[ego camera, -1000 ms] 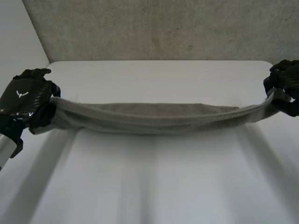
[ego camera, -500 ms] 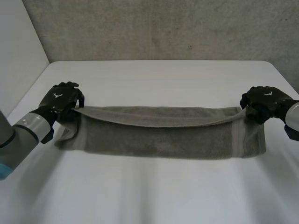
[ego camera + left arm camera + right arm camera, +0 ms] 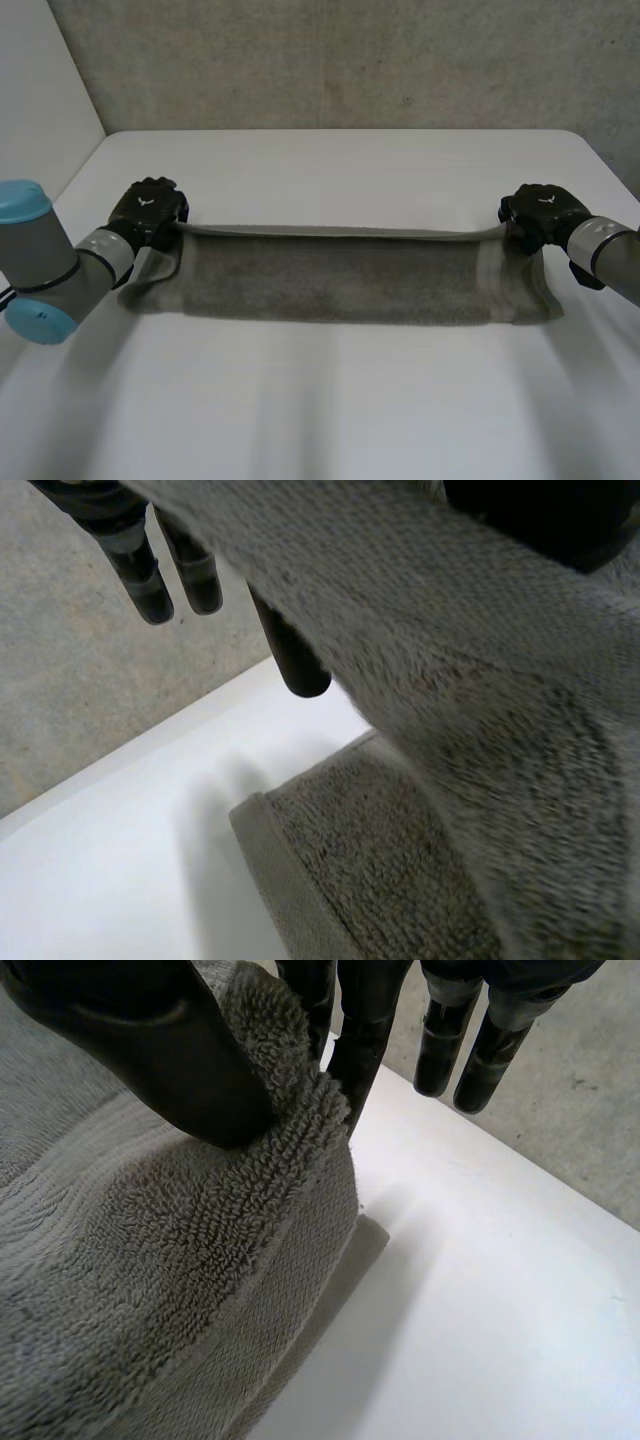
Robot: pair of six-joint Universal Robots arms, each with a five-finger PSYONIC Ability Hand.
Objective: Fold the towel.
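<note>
Left hand [image 3: 150, 210] and right hand [image 3: 541, 209] came down and forward, each pinching a far-edge corner. Towel [image 3: 330, 282] lies doubled mid-frame on surface [image 3: 330, 400], long axis left-right between them.

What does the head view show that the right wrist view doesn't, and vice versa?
Head view only: the towel's full width on the table, its top layer's far edge stretched between the left hand and right hand, plus the left arm. Right wrist view only: the thumb pinching the towel's corner against the fingers, with the lower layer's edge on the table beneath. Both: right hand, towel, white table.
</note>
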